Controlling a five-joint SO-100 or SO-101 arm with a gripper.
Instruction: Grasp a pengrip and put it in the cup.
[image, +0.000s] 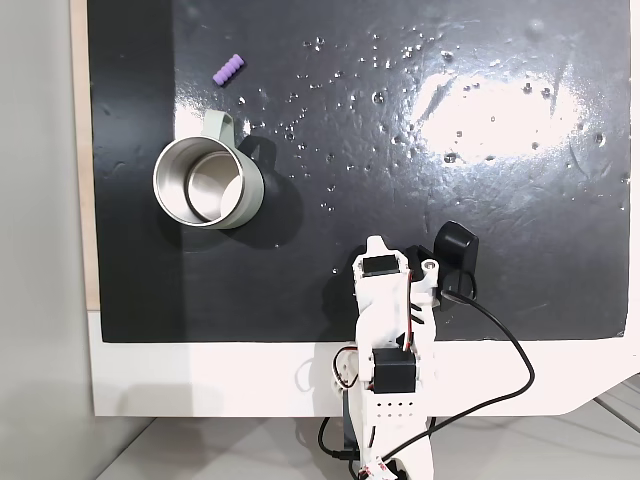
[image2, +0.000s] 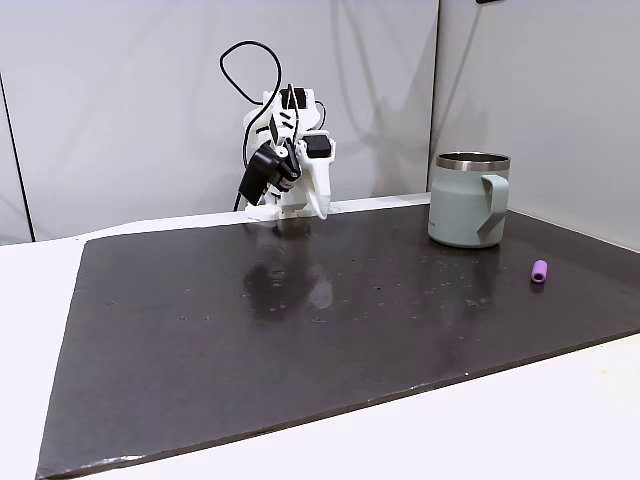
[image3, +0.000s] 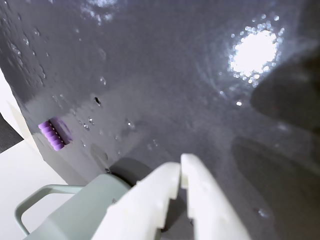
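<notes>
The purple ribbed pengrip (image: 229, 68) lies on the black mat near its top left in a fixed view from above, just beyond the cup (image: 208, 180). The cup, grey-green with a shiny steel inside, stands upright with its handle toward the pengrip. My gripper (image: 376, 242) is folded back over the arm's base at the mat's near edge, far from both. In the wrist view the white gripper (image3: 181, 162) is shut with nothing between its fingers, and the cup (image3: 75, 210) and the pengrip (image3: 51, 134) show at left. From the side, the pengrip (image2: 540, 271) sits in front of the cup (image2: 468, 200).
The black mat (image: 400, 150) is glossy with small droplets and bright glare at upper right. It lies on a white table (image: 200, 380). A black cable (image: 510, 350) loops from the arm's base over the mat's near edge. Grey wall panels (image2: 120, 100) stand behind the arm (image2: 285, 150).
</notes>
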